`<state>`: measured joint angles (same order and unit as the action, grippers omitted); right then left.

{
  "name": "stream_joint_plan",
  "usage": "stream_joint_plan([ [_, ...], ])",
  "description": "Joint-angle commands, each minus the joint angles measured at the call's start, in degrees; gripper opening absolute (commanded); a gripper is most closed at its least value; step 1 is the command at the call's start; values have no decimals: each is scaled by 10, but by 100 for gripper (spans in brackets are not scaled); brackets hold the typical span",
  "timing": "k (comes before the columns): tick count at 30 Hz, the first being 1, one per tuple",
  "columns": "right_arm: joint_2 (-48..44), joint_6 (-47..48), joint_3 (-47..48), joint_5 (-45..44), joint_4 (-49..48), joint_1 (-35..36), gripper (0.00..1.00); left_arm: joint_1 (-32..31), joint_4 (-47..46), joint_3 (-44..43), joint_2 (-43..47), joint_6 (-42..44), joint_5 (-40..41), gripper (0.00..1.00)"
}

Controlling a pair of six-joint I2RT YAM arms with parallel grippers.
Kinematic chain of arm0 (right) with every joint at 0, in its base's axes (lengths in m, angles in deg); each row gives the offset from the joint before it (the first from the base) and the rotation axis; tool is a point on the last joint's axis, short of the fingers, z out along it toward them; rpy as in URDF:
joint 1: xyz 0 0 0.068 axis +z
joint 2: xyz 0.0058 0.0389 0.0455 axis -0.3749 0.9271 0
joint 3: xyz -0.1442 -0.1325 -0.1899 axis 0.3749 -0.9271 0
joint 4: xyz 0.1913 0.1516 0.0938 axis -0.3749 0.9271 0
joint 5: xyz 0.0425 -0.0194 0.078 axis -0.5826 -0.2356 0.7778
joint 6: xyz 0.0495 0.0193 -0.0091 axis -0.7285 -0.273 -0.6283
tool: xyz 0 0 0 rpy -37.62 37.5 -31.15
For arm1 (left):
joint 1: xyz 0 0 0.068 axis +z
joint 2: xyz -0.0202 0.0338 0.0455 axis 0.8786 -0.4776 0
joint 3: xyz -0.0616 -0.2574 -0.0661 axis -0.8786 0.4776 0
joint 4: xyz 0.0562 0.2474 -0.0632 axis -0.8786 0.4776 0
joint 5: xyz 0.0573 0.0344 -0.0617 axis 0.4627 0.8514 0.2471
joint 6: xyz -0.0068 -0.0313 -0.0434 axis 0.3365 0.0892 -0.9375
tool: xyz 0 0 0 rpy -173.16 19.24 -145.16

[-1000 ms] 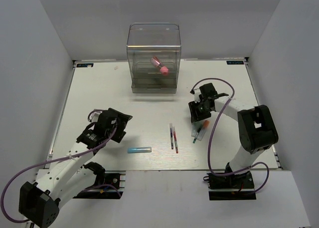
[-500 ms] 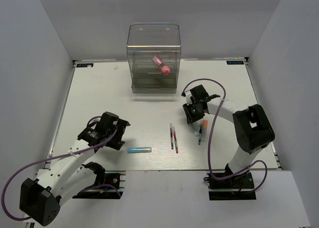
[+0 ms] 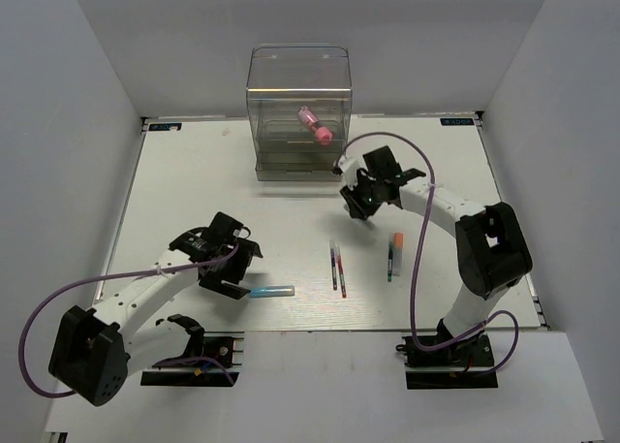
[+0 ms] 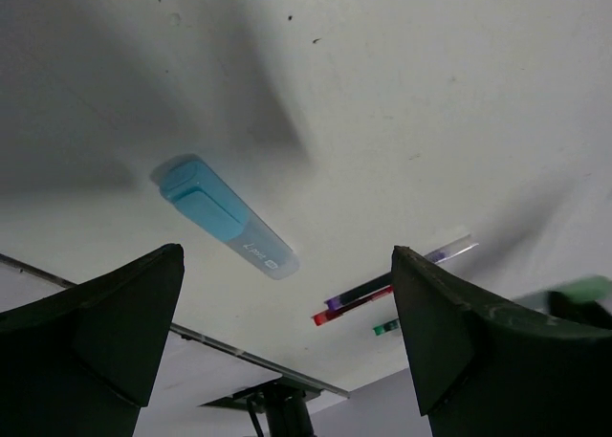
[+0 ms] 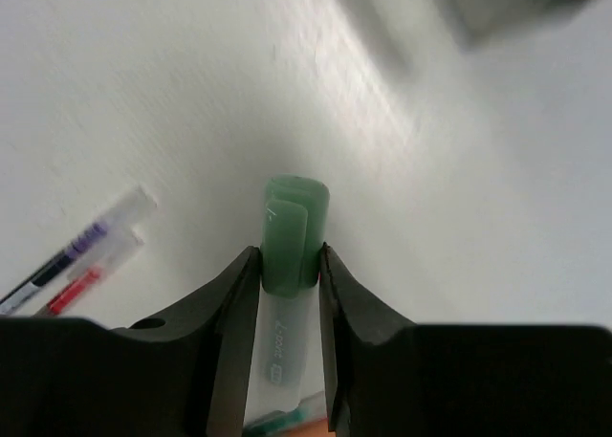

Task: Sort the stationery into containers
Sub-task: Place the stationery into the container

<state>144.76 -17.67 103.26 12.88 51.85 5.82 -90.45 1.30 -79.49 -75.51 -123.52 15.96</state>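
Observation:
The clear box organiser stands at the table's far middle with a pink cylinder inside. My right gripper is shut on the pale green marker, lifted just right of the organiser's front. My left gripper is open, low over the table beside the left end of the light blue stick, which also shows in the left wrist view. The purple and red pens lie side by side at mid-table. The orange-capped marker and thin green pen lie right of them.
White walls close the table in on three sides. The arm bases stand at the near edge, with a raised lip along the table's front. The right arm's cable loops above the right half.
My right gripper lifted the green marker off the table and carried it left and farther, towards the organiser. My left gripper moved nearer, down beside the blue stick.

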Motion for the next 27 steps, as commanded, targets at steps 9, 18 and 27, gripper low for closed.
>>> stream_joint_plan([
  [9, 67, 297, 265, 247, 45, 26, 0, -2, 13, -5, -17, -8, -55, 99],
  [18, 151, 436, 327, 183, -49, 55, 0, -2, -5, 31, -34, -13, -86, 98],
  [27, 178, 496, 358, 172, -70, 58, 0, -2, -15, 38, -45, -13, -96, 97],
])
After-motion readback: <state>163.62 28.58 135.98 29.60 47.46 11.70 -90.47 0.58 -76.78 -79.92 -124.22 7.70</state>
